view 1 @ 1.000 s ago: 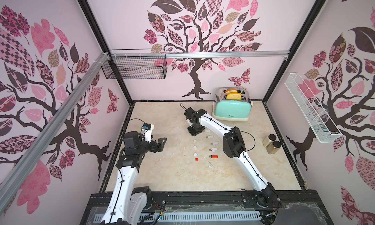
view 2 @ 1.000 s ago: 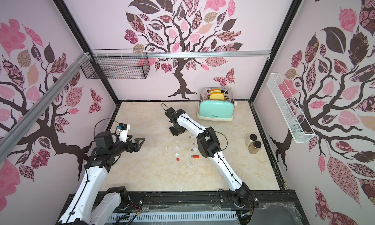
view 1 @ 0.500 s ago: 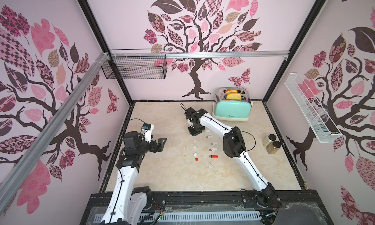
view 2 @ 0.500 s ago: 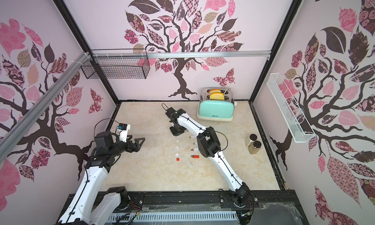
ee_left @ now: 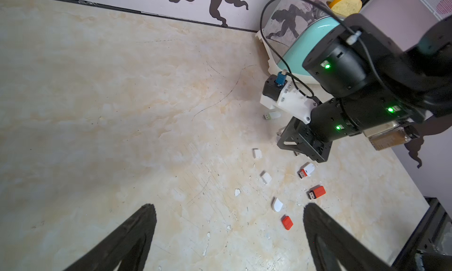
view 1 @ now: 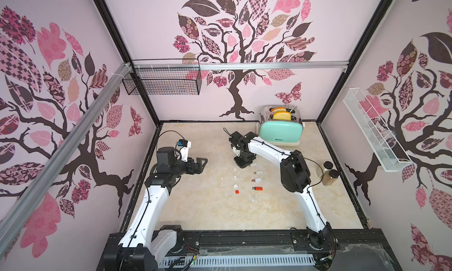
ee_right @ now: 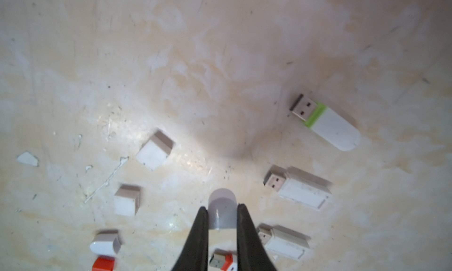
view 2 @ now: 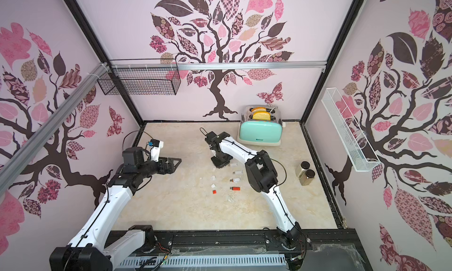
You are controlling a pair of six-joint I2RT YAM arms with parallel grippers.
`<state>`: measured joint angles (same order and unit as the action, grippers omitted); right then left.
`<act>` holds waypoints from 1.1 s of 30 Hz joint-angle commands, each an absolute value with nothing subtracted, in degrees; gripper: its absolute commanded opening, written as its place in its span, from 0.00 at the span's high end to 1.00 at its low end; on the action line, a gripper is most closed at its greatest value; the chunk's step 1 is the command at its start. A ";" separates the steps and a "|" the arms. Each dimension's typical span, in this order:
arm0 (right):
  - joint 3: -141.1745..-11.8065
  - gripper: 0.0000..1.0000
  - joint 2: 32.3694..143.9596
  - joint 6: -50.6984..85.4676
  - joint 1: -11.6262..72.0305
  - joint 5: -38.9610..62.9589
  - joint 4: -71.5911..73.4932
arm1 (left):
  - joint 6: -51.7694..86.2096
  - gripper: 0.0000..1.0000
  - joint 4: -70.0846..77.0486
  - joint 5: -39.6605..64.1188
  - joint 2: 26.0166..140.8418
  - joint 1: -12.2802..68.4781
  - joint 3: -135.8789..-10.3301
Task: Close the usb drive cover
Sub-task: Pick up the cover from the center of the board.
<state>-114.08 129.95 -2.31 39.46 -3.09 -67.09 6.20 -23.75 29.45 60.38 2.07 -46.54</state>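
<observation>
A mint green toaster is set at the far edge of the pale surface, near the far right corner. Two slices of bread are stuck in its top slots. Two jars with dark lids are placed side by side near the right edge, with brown stuff inside. A black wire basket is hung on the back wall. A white wire rack is fixed to the right wall. Trees with pink leaves are shown on the walls.
</observation>
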 commanded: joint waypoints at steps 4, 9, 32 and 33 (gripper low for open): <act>-101.42 0.93 116.17 -3.49 39.33 -1.32 -57.88 | 12.54 0.02 -26.15 33.16 68.41 3.49 -53.21; -91.40 0.99 107.02 -3.00 39.36 0.36 -49.86 | 13.79 0.02 -24.46 38.36 74.53 6.70 -55.32; -61.52 1.00 83.45 -8.67 47.02 6.43 -17.11 | 17.91 0.14 -23.06 53.57 84.61 15.77 -57.04; -61.44 1.00 83.09 -8.71 47.19 6.65 -16.96 | 17.97 0.15 -23.40 54.21 85.02 16.02 -57.32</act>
<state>-61.89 84.99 -7.31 46.54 5.13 -22.52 18.28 -22.65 51.90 84.27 15.44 -55.83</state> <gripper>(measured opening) 0.177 0.855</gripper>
